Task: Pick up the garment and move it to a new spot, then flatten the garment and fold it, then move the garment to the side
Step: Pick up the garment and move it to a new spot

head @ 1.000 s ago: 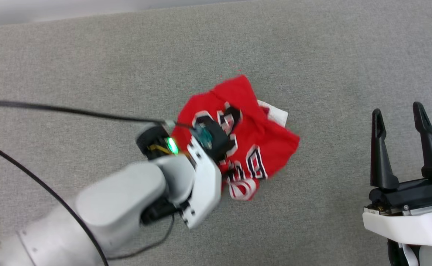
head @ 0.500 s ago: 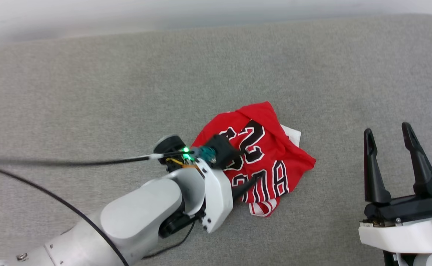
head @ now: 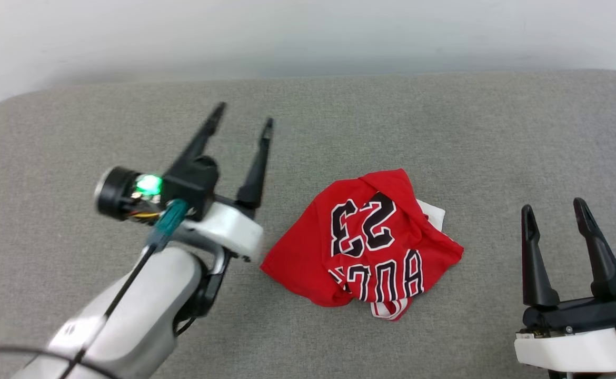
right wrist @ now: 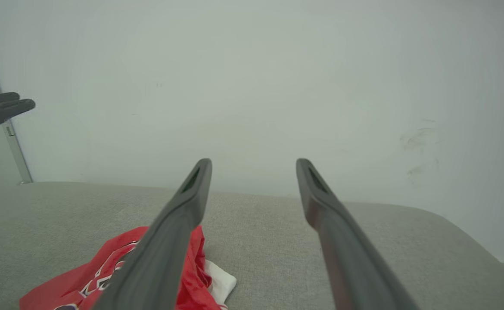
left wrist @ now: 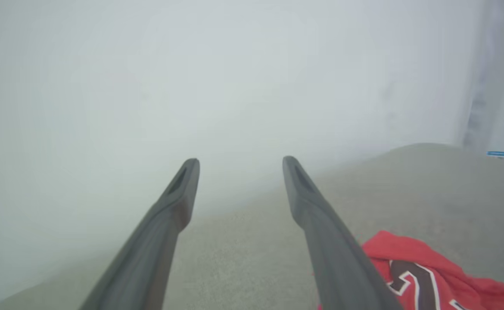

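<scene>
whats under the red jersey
The red jersey lies crumpled on the grey padded surface, with a white fold peeking out at its far right edge. Anything directly beneath the heap is covered.

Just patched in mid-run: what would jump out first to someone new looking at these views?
The red jersey lies crumpled in a heap, its black 23 upside down, near the middle of the grey padded surface. The left gripper is raised and open to the jersey's left, touching nothing. The right gripper stands open at the lower right, also empty.
</scene>
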